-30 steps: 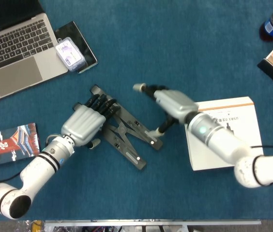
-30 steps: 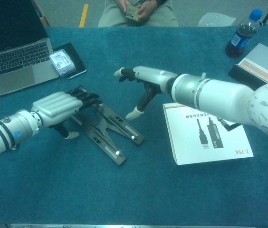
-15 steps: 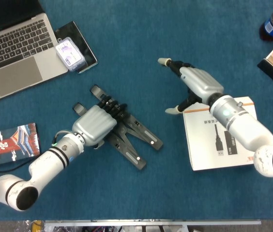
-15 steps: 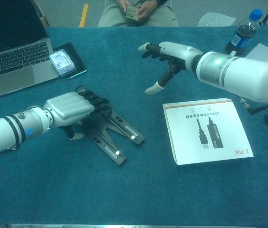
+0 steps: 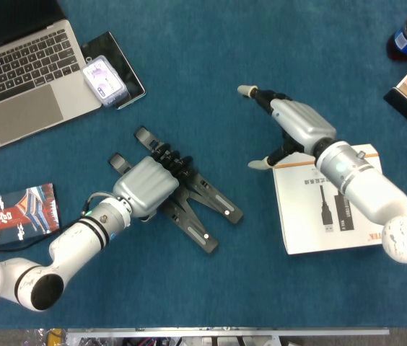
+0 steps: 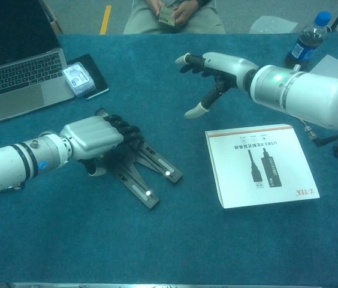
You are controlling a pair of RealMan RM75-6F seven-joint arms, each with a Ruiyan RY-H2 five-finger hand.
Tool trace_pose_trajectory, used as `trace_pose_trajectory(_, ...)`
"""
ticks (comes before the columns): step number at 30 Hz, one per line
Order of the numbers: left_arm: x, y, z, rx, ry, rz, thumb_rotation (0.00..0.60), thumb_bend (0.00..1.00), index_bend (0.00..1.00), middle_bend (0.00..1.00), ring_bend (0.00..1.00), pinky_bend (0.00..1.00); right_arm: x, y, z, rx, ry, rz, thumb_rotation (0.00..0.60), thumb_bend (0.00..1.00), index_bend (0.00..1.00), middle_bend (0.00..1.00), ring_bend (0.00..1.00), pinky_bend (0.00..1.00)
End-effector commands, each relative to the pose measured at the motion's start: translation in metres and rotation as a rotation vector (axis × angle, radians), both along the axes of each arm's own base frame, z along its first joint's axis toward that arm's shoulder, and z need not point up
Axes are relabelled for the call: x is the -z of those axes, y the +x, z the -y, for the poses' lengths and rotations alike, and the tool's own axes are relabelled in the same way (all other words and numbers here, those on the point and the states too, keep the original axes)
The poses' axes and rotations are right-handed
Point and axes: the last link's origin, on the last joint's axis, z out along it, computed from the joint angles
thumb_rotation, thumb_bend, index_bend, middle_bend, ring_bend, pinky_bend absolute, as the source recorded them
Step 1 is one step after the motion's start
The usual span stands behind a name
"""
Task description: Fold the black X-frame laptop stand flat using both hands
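Since a second ago the right hand (image 5: 296, 130) has lifted further away from the stand (image 5: 189, 202) toward the white box (image 5: 333, 202), fingers spread and empty. The left hand (image 5: 146, 186) has slid further onto the stand, pressing it down with curled fingers. The stand lies nearly flat on the blue tabletop (image 5: 261, 288), left of centre, toward the near edge, so folding looks almost done

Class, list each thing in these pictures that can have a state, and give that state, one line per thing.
Laptop stand: lying flat on the table, left robot hand on it.
Left robot hand: resting on the stand.
Right robot hand: open, holding nothing.
Laptop: open.
Bottle: upright, capped.
White box: lying flat, closed.
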Motion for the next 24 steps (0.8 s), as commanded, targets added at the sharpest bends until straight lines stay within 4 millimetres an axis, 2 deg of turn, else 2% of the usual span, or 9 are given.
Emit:
trace_pose_trajectory(1,0.000,-0.001,0.001,-0.001,-0.001,-0.004,0.600,0.26,0.05,0.00,0.00,0.00,0.000,0.000,0.000,0.000,0.002,0.001,0.600,0.00,0.00,0.09,0.00,0.00)
trace_pose_trajectory(21,0.007,0.009,0.003,-0.006,-0.020,0.003,0.600,0.26,0.08,0.00,0.00,0.00,-0.001,-0.005,0.000,0.005,-0.001,0.011,0.600,0.00,0.00,0.09,0.00,0.00)
trace_pose_trajectory(24,0.007,0.010,0.003,-0.006,-0.021,0.005,0.600,0.26,0.08,0.03,0.00,0.00,-0.002,-0.006,-0.001,0.005,-0.001,0.013,0.600,0.00,0.00,0.09,0.00,0.00)
